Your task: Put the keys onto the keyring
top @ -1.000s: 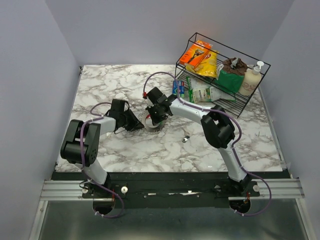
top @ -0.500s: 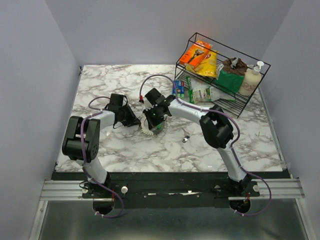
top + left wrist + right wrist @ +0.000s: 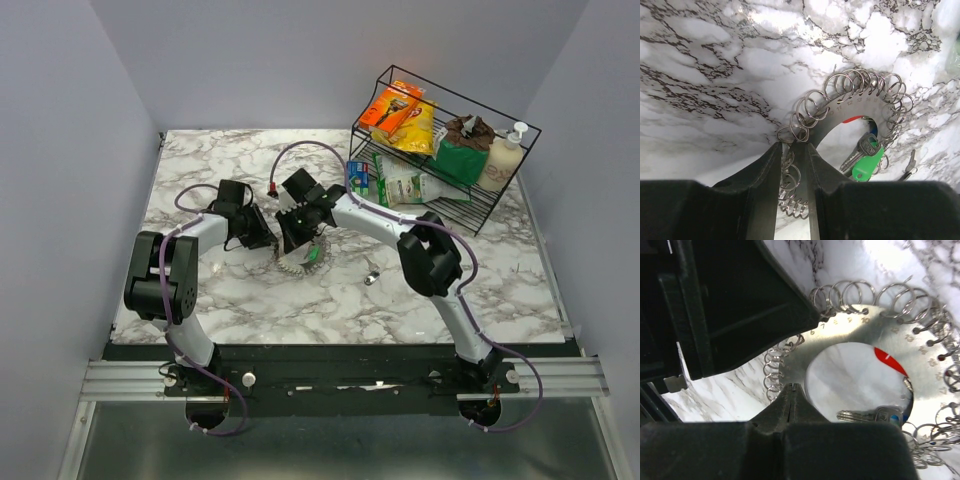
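Note:
The keyring (image 3: 300,262) is a flat silver numbered disc with a big round hole, edged with many small split rings (image 3: 812,107). It lies mid-table between both arms. Keys hang at its hole: a silver one (image 3: 860,152) beside a green head (image 3: 869,165), also seen as a silver key (image 3: 860,415) with a blue head. Another small key (image 3: 371,277) lies loose to the right. My left gripper (image 3: 794,146) straddles the disc's rim, jaws slightly apart with rings between them. My right gripper (image 3: 795,386) is shut, tips against the disc's band (image 3: 805,365).
A black wire rack (image 3: 445,150) with snack packets, a green bag and a soap bottle stands at the back right. The two wrists (image 3: 285,215) crowd close together over the keyring. Grey walls close in the marble table (image 3: 200,160).
The right gripper has swung left and the keyring has shifted a little toward the front left. The left gripper has drawn back left, and its jaws have spread slightly.

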Available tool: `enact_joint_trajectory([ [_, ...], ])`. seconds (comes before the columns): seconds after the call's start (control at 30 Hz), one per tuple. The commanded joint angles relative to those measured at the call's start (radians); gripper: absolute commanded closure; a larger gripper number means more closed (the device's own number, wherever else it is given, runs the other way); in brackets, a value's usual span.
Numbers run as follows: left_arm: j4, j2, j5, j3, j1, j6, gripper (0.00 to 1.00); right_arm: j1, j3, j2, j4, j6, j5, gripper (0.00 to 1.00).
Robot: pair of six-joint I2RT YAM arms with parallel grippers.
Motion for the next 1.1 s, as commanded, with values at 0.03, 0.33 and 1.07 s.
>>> enact_joint_trajectory([
  [0.03,-0.091,-0.068,-0.075,0.067,0.006,0.07,0.59,-0.002,0.021,-0.044,0.005,0.003,0.088,0.99],
  [0.33,-0.13,-0.213,-0.08,0.006,0.004,0.076,0.48,-0.103,-0.125,-0.183,0.065,0.017,0.164,0.99],
  [1.07,-0.119,-0.246,-0.037,-0.077,-0.016,0.046,0.34,-0.209,-0.28,-0.226,0.095,-0.019,0.143,0.73],
])
